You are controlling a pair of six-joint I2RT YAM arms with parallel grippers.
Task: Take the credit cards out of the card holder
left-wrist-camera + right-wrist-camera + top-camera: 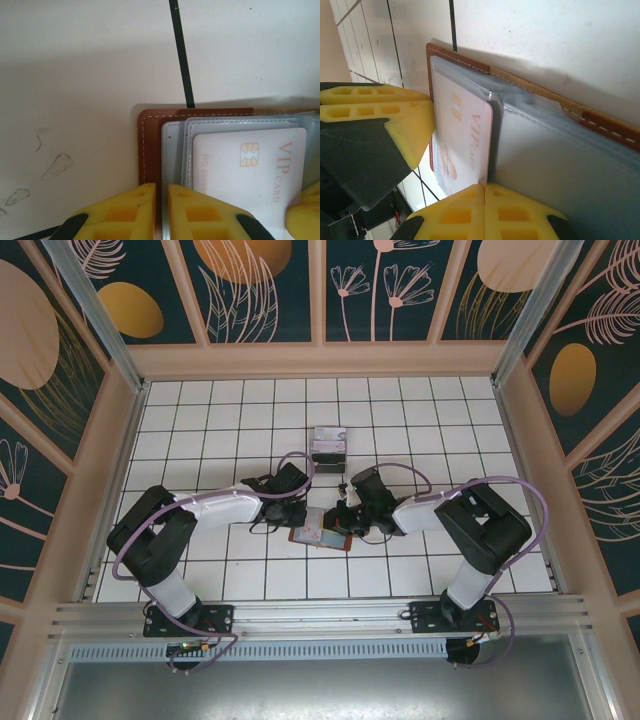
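My left fingers [148, 199] are clenched on the brown stitched edge of the wallet [150, 145], with the cover pinched in the thin slit between them. My right fingers [479, 199] are pressed tight together on the edge of a white card [465, 135]. The card is printed VIP and has a gold chip, and I am grasping it where it meets the clear sleeves [560, 175]. I cannot tell whether the card lies inside the front sleeve or on top of it. The two sets of fingers are just beside each other, one at each side of the card.

The wallet lies open and flat on the white tiled desk [200, 420], lining up. It sits near the middle of the desk, between my two arms, which reach in from left and right. A small stand [328, 445] sits on the far side of the wallet, apart from it, too small to make out its contents.
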